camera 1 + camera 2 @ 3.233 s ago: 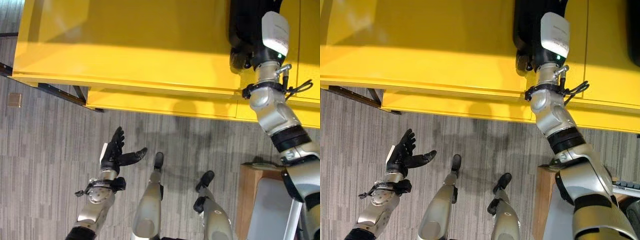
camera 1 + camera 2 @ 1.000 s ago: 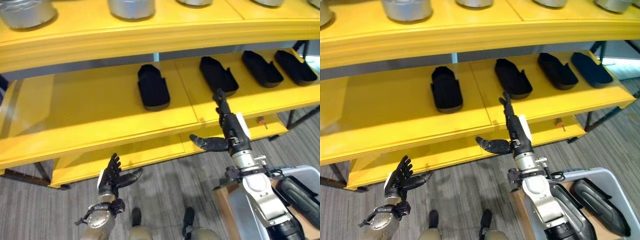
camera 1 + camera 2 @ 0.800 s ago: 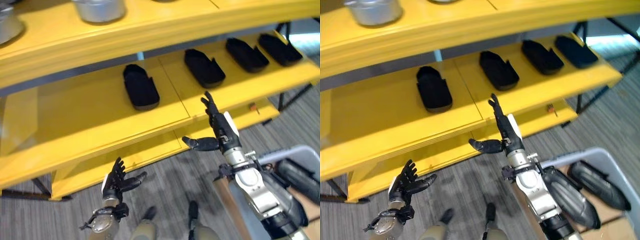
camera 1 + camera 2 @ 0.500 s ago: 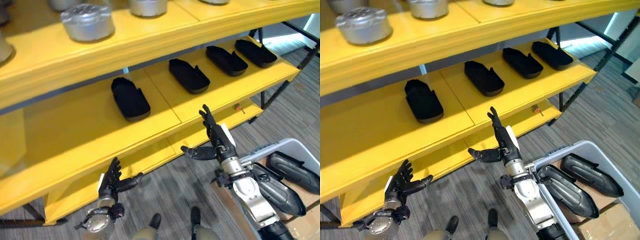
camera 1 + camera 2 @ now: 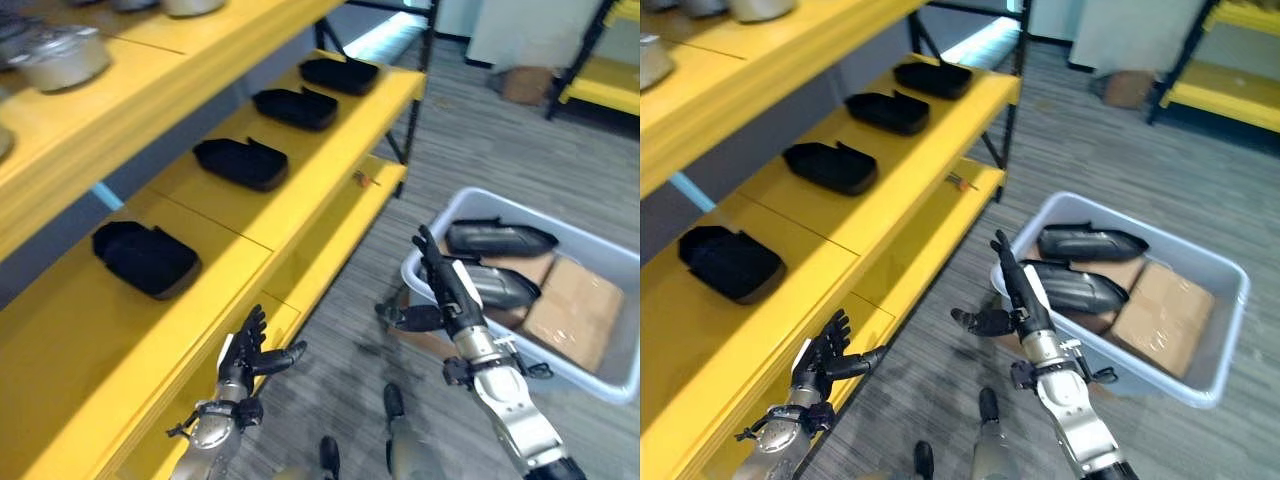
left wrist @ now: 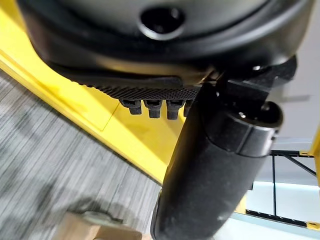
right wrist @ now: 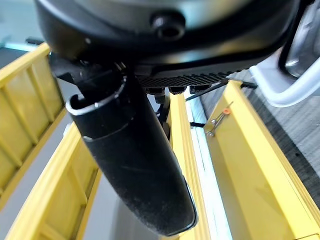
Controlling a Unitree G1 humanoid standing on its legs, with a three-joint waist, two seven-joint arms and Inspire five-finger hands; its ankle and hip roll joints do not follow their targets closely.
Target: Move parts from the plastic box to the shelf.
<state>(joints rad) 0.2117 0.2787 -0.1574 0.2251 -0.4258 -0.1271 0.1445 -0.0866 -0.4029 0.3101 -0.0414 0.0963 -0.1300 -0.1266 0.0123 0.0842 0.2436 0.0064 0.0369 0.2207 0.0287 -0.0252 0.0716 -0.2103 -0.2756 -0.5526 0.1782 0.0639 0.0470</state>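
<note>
Lying beyond right hand fingers: parts

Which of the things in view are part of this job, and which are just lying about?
Job:
- grey box on the floor
- two dark parts in it
- yellow shelf
- four black parts on it, e.g.
- right hand, open, by the box
- left hand, open, low by the shelf

Lying about:
- silver pots on the upper shelf
- small screw-like thing on the lower shelf

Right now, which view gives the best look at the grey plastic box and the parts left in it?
The right eye view: the whole plastic box shows, with two dark parts and cardboard inside. The left eye view crops its far corner. The right wrist view catches just a rim piece.
</note>
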